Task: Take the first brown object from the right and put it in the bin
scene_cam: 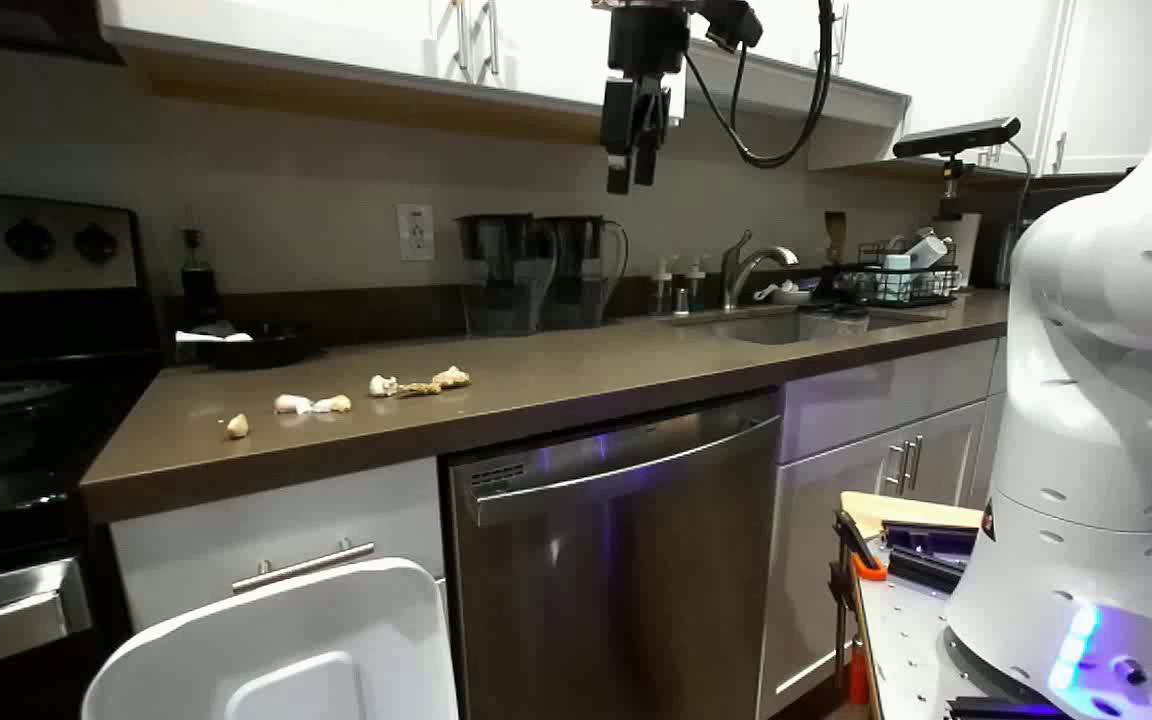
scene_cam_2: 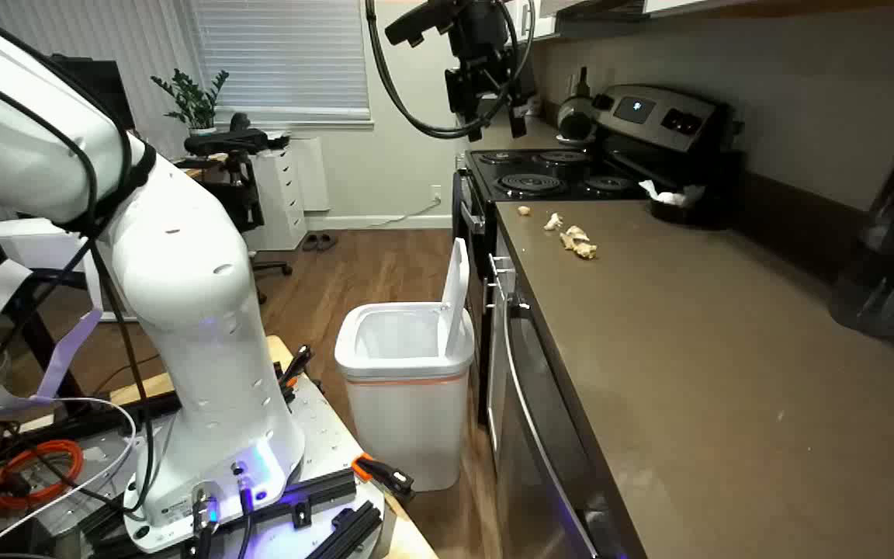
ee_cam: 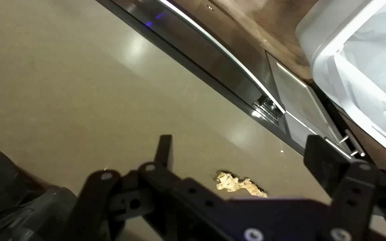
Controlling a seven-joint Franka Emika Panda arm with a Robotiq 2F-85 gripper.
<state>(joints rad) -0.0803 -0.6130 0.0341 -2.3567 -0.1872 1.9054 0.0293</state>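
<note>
The first brown object, a small tan knobbly lump, lies on the brown counter at the right end of a loose row. It shows in both exterior views (scene_cam: 452, 378) (scene_cam_2: 585, 251) and in the wrist view (ee_cam: 227, 182). It touches or nearly touches another tan lump (scene_cam: 418, 389). My gripper (scene_cam: 633, 178) is open and empty, high above the counter; it also shows in an exterior view (scene_cam_2: 497, 130). In the wrist view the lump shows between the spread fingers (ee_cam: 240, 147), far below. The white bin (scene_cam_2: 408, 427) stands on the floor beside the cabinets with its lid raised; it also shows in the wrist view (ee_cam: 323, 50).
Whiter lumps (scene_cam: 383, 386) and other pieces (scene_cam: 237, 427) lie further left on the counter (scene_cam: 576, 370). A black pan (scene_cam: 266, 348) and two dark pitchers (scene_cam: 501, 275) stand along the wall. Upper cabinets (scene_cam: 356, 40) hang behind the gripper. The stove (scene_cam_2: 532, 167) adjoins the counter.
</note>
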